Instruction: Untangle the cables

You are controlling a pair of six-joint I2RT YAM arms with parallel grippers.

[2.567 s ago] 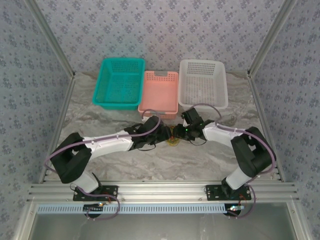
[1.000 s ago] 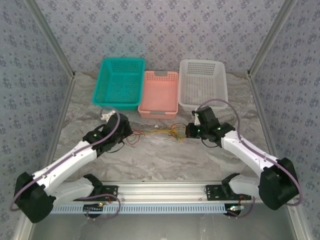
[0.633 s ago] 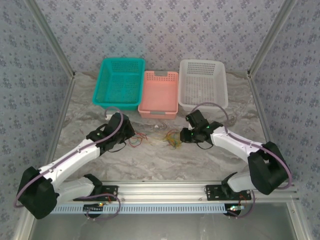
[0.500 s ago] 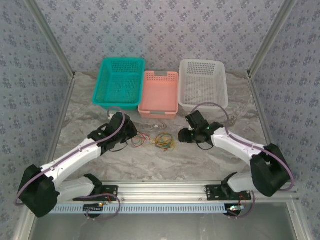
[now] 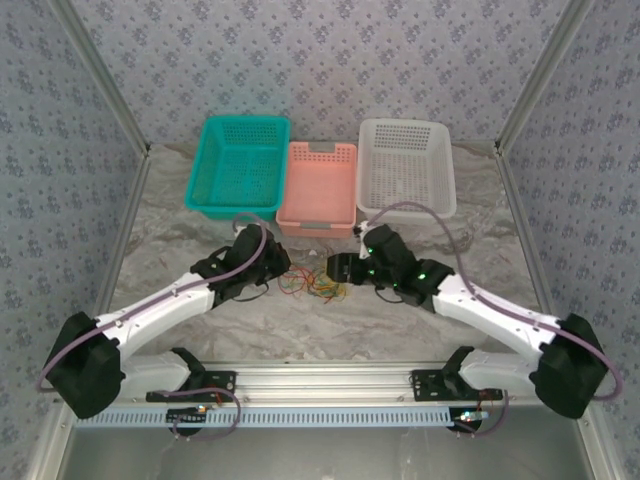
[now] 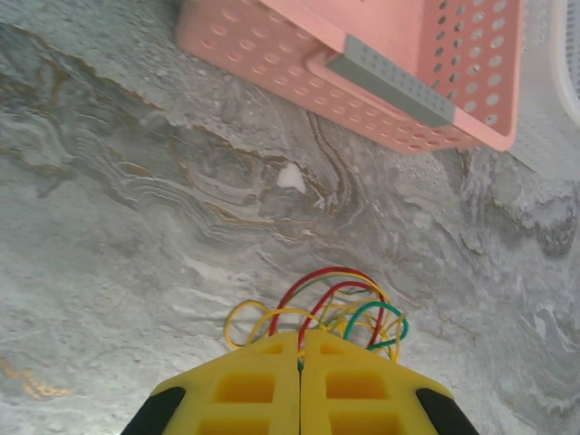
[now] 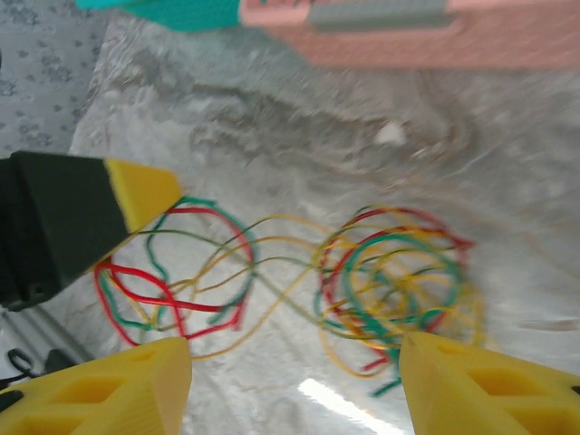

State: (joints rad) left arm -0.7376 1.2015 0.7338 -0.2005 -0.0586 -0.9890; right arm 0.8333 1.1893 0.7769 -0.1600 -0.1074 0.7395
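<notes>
– Cables [image 5: 312, 285] from overhead: where do they lie?
– On the marble desk [image 5: 330, 325], a loose red, yellow and green tangle near the middle, in front of the pink basket [image 5: 318, 185]. The teal basket [image 5: 238, 165] stands left of the pink one and the white basket [image 5: 405, 165] right of it, all at the far side.
– And the arms?
– Both reach inward to the tangle, the left jaws at its left end and the right jaws at its right end. From up there I cannot tell how wide either stands.
– Left wrist view, then.
– The two yellow fingers [image 6: 254, 390] are pressed flat together with no gap. Red, yellow and green loops of the cables [image 6: 331, 308] fan out from right at their tips, so the left jaws are closed with wire pinched at the seam. Beyond is the pink basket's wall [image 6: 272, 45] with a grey handle bar [image 6: 390, 82], and a white speck [image 6: 292, 177] lies on the desk between.
– Right wrist?
– Slightly blurred. The right jaws stand wide apart, one yellow finger [image 7: 118, 390] low left and the other low right, gripping nothing. The cables [image 7: 390, 290] lie flat beyond them: a dense coil to the right and looser red and green loops to the left, joined by yellow strands. The left arm's yellow fingertip [image 7: 140, 190] meets the looser loops.
</notes>
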